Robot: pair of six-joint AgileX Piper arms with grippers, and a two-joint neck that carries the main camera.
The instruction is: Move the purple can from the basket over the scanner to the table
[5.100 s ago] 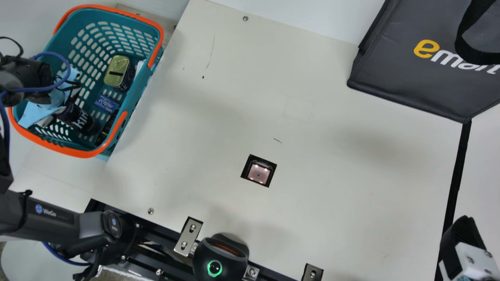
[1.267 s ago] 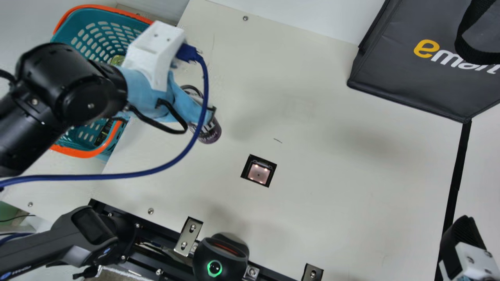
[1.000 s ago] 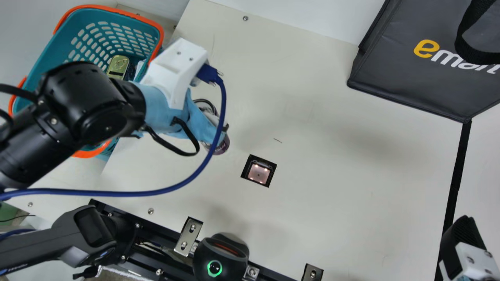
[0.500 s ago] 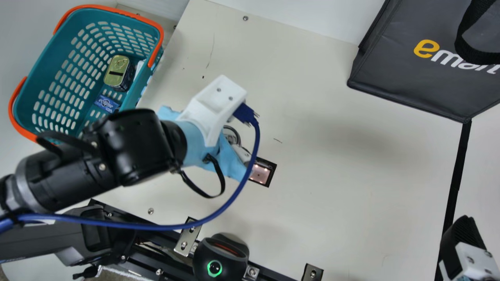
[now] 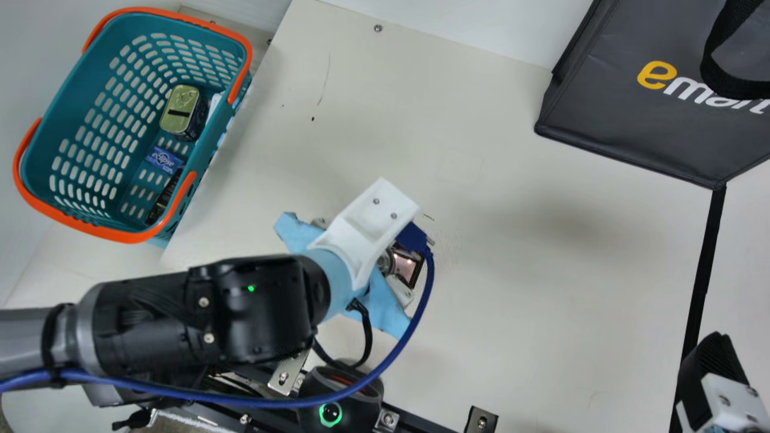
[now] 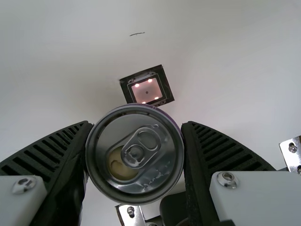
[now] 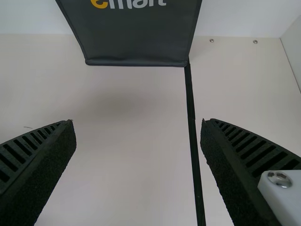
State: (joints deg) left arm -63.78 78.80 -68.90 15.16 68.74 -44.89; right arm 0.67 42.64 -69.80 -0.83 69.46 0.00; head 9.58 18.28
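By the scanner (image 6: 146, 89), left jaws clasp the purple can (image 6: 135, 153) upright, lid (image 6: 162, 176) up; right jaws gape empty.

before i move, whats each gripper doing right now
Left gripper: closed on the purple can, one finger on each side.
Right gripper: open, nothing between its fingers.

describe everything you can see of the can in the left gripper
The purple can has a round, silvery, metallic-looking lid with a raised rim and a flat-lying pull tab. Beside the tab is a pale yellow patch, whether reflection or print I can't tell. A thin purple edge shows past the rim. Its lid faces the wrist camera, and the left gripper clamps it from two opposite sides. It is close by the scanner; whether it touches the table is unclear.
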